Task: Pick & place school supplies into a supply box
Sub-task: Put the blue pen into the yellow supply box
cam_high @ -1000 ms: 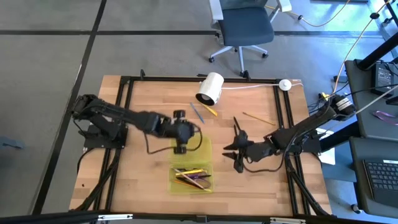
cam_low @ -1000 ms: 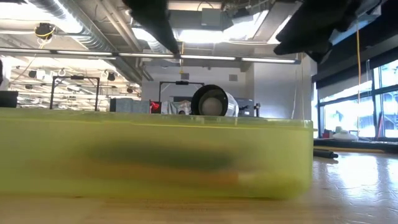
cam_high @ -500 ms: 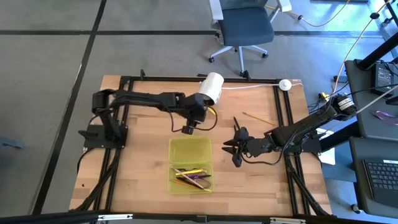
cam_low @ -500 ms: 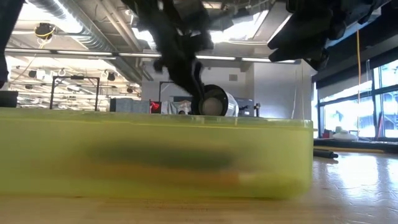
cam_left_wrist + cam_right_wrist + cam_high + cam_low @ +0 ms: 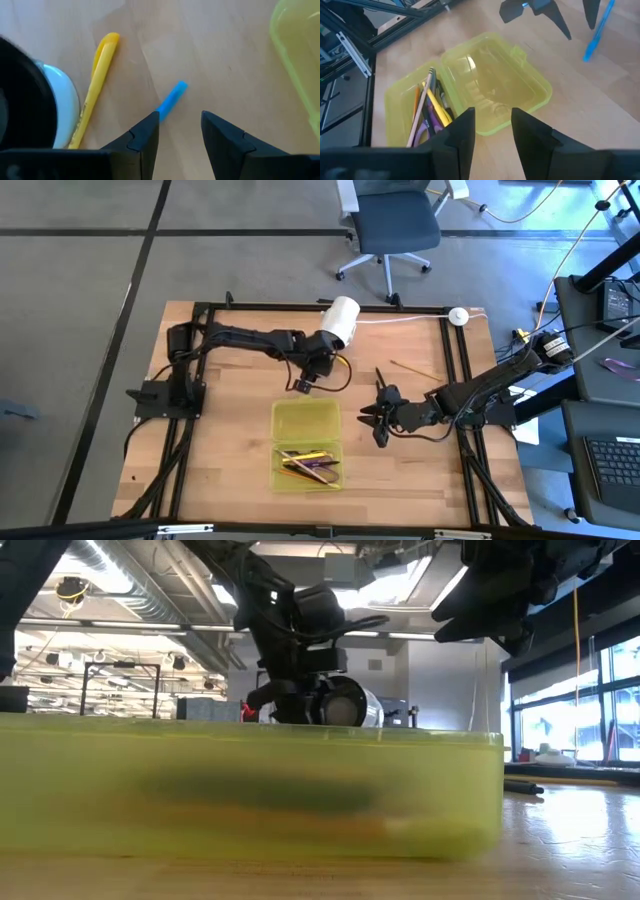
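Observation:
The supply box [image 5: 306,442] lies open in the middle of the table. Its near half holds several pens, pencils and purple-handled scissors [image 5: 427,107]; its far half [image 5: 492,90] is bare. A blue pen [image 5: 171,97] and a yellow pen [image 5: 96,62] lie flat on the wood by the white cylinder [image 5: 338,322]. My left gripper [image 5: 180,132] is open, low over the blue pen's near end, one finger on either side of it. My right gripper [image 5: 376,418] is open and hovers to the right of the box.
A thin pencil [image 5: 415,369] lies on the table's right part, beyond my right gripper. The white cylinder's cable runs to a round plug [image 5: 458,316] at the far right corner. Black frame rails [image 5: 200,350] border the table's sides. Bare wood shows left of the box.
My left gripper has swung from above the box toward the far edge, to the pens by the white cylinder, and come down low over the blue pen. My right gripper has stayed about where it was.

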Controlling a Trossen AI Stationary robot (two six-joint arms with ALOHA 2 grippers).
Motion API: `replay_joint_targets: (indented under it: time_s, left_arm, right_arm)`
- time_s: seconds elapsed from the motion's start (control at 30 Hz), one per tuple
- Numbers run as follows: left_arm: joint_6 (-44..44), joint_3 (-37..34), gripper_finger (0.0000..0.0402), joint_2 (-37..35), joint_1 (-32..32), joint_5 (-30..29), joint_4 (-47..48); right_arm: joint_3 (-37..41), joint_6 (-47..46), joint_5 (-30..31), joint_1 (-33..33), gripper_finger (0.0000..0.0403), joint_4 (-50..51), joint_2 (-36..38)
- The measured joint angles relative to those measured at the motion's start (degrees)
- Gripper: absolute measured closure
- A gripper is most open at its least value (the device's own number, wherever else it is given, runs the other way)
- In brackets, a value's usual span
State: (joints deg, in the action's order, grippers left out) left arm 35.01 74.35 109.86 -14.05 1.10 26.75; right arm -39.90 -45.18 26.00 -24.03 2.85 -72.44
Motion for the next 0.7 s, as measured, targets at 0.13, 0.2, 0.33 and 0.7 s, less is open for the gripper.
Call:
replay_joint_targets:
  time_s: [0.13,0.2,0.33,0.7]
  left_arm:
    - [0.1,0.1,0.0261,-0.3,0.8,0.0,-0.2]
    - [0.3,0.1,0.0260,-0.3,1.2,0.0,0.2]
    - [1.5,0.1,0.0243,-0.3,2.1,0.0,0.1]
    - [-4.0,0.1,0.0160,-0.3,3.9,-2.5,-0.2]
  right_arm:
    - [0.0,0.2,0.0,0.0,0.0271,0.4,0.0]
    - [0.0,0.2,0.0,0.0,0.0271,0.8,0.0]
    - [0.0,-1.2,0.0,0.0,0.0271,1.9,0.0]
    - [0.0,-1.3,-0.1,0.0,0.0271,1.9,0.0]
